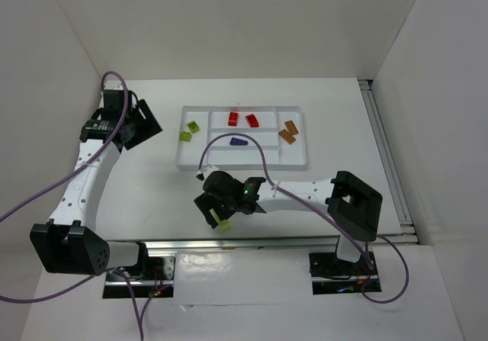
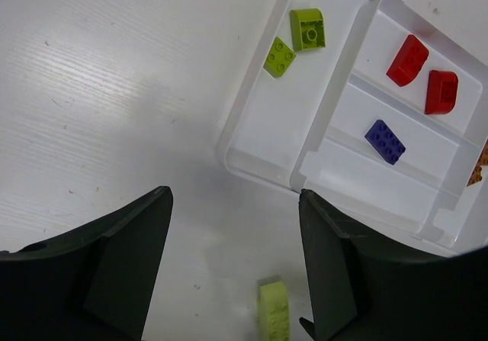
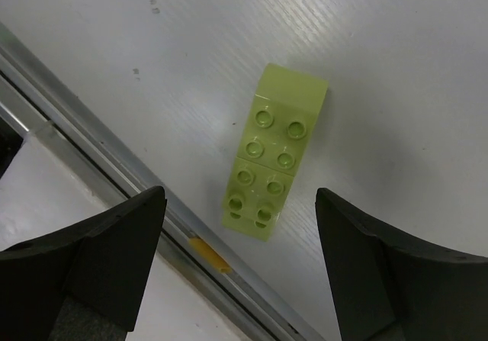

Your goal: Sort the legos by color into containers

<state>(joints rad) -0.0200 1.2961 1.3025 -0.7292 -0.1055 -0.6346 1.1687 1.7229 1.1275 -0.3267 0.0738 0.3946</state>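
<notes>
Presently found off the tray, on the bare table: one long yellow-green brick (image 3: 274, 158), lying flat, studs up, near the metal rail (image 3: 107, 146) at the table's near edge. Judged the only piece not yet sorted.

Straddled from directly above by the right gripper (image 3: 240, 226), jaws spread wide, one finger on each side of the brick and apart from it, holding nothing. Set this way, by judgement, for a straight drop and a pinch across the brick's narrow width. Advised: check finger clearance on the rail side before descent.

Moving outward to the white tray (image 1: 244, 168), well apart from the stray brick. Recorded in its compartments: two small yellow-green bricks (image 2: 306, 30) in the long left one, hence the likely destination for the stray; two red bricks (image 1: 234, 117) in the upper middle; one dark purple-blue brick (image 2: 385, 141) in the middle below; two orange bricks (image 1: 291, 127) on the right. No mixing of colours seen.

Noted further left: left gripper (image 2: 234, 204), hanging over bare table just off the tray's left side, jaws parted, empty. Kept there, presumably, to stay clear of the right arm's route to the left compartment while keeping the tray in its camera. Risk flagged: a crossing of the two arms on that side during delivery.
</notes>
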